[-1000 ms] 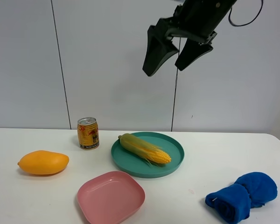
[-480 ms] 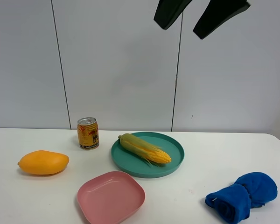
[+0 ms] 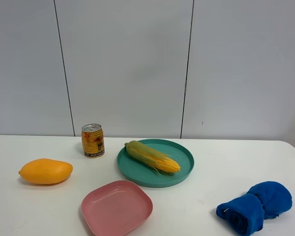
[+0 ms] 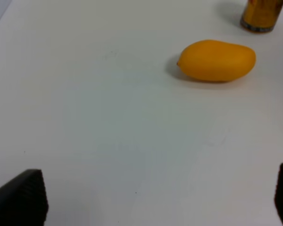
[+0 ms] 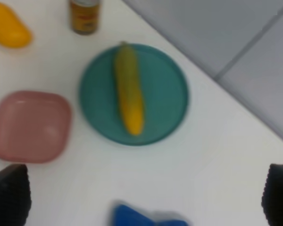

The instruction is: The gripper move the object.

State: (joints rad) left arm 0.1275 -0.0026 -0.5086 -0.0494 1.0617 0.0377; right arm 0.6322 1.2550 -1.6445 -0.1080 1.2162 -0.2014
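The corn cob (image 3: pixel 152 156) lies on a teal round plate (image 3: pixel 137 174) at the table's middle, husk end toward the can, yellow kernels toward the front right. The right wrist view shows the corn cob (image 5: pixel 128 94) from high above on the teal plate (image 5: pixel 170 84). My right gripper (image 5: pixel 144 195) is open and empty, far above the table, with only its fingertips (image 5: pixel 9 195) showing. My left gripper (image 4: pixel 151 197) is open and empty above bare table, with the mango some way ahead of it. Neither gripper shows in the exterior high view.
An orange mango (image 3: pixel 45 171) lies at the left, also in the left wrist view (image 4: pixel 217 60). A gold drink can (image 3: pixel 93 140) stands behind it. A pink square plate (image 3: pixel 117 206) sits at the front. A blue rolled cloth (image 3: pixel 255 206) lies at the front right.
The right gripper, open, has risen and left the top of the exterior high view. The corn cob and the other objects have not moved.
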